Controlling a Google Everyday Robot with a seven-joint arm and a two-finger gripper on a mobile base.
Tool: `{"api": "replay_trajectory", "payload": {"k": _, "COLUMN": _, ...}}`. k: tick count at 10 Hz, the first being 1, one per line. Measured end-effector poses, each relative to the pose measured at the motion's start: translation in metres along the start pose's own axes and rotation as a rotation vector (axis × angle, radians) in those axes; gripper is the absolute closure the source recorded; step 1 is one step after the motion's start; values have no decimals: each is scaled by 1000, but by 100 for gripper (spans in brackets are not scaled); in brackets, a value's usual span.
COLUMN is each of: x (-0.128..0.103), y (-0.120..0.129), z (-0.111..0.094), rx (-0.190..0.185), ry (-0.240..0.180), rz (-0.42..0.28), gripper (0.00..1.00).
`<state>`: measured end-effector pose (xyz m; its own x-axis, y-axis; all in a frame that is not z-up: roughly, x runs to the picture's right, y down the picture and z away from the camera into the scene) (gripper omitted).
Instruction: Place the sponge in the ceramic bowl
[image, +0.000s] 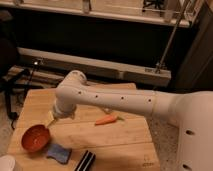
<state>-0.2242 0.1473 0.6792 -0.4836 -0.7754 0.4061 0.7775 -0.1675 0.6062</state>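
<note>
**Hand empty by the bowl, sponge flat on the table**

My gripper (50, 121) hangs low over the left side of the table (120, 146), just at the far right edge of the bowl (35, 139). My wrist covers most of it and only a pale tip shows below. The jaws are spread wide with nothing pinched. I can't tell if the tip touches the bowl rim or sits just off it.

Around it, nearest first:
- A white round thing (6, 164) sits at the front left corner, cut by the frame.
- A black block with white stripes (85, 161) is at the front edge, just right of the sponge (59, 153). I can't tell if they touch.
- The sponge lies flat on the wood in front of the bowl and slightly right, near it but apart.
- The bowl is upright and empty. Its right edge lies roughly between the gripper and the sponge.
- A carrot (106, 120) lies mid-table, right of the gripper and well apart, greenish end to the right.
- My arm (115, 100) crosses above the table from the right, elbow high over the back left, forearm dropping to the wrist. It hides the wood behind the carrot.
- Behind the table are a pale ledge (100, 67) along a dark wall and a slanted metal pole (172, 37) on the right.

The sponge is a small light-blue pad with an uneven outline. The bowl is round and orange-red, glossy inside.
</note>
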Motion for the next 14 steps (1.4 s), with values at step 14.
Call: {"api": "replay_trajectory", "payload": {"k": 14, "x": -49, "y": -78, "z": 57, "rx": -378, "ry": 10, "rz": -559, "gripper": 25}}
